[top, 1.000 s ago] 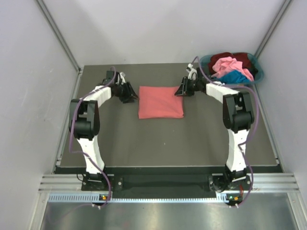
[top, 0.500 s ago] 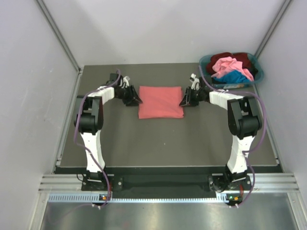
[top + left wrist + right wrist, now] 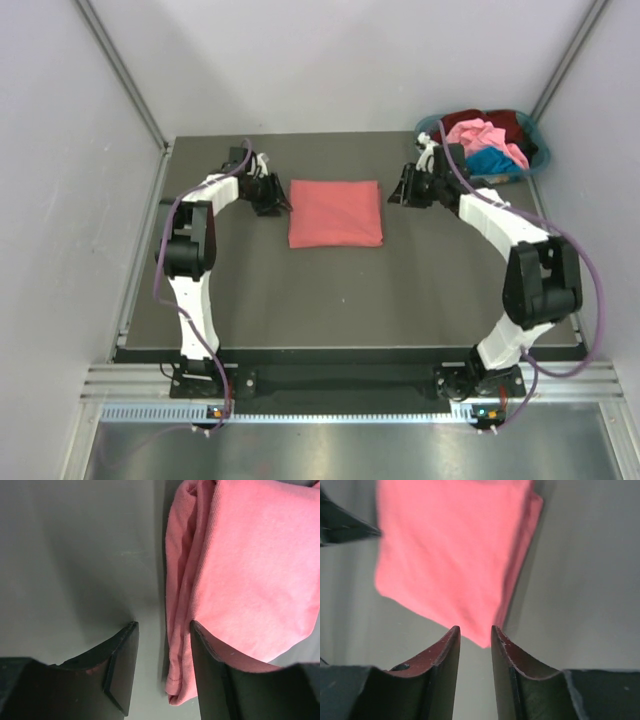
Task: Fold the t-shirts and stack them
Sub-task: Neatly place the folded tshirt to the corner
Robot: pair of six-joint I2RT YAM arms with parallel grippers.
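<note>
A salmon-red t-shirt [image 3: 335, 212] lies folded into a rectangle on the dark table. My left gripper [image 3: 281, 199] is at the shirt's left edge. In the left wrist view the left gripper [image 3: 164, 625] is open, with the shirt's [image 3: 250, 570] folded edge lying between the jaws. My right gripper [image 3: 398, 191] hovers just off the shirt's right edge. In the right wrist view the right gripper [image 3: 475, 628] is narrowly open and empty, and the shirt's [image 3: 450, 555] corner lies beyond the tips. A pink t-shirt [image 3: 482, 133], a maroon t-shirt [image 3: 510, 122] and a blue t-shirt [image 3: 490, 160] are crumpled in the basket.
A teal plastic basket [image 3: 541, 152] sits at the back right corner of the table [image 3: 350, 300]. Grey walls enclose the back and both sides. The right arm's elbow [image 3: 540, 285] stands over the table's right part.
My right gripper has pulled back from the shirt's right edge, up and to the right, and its arm has swung outward. My left gripper has stayed at the left edge.
</note>
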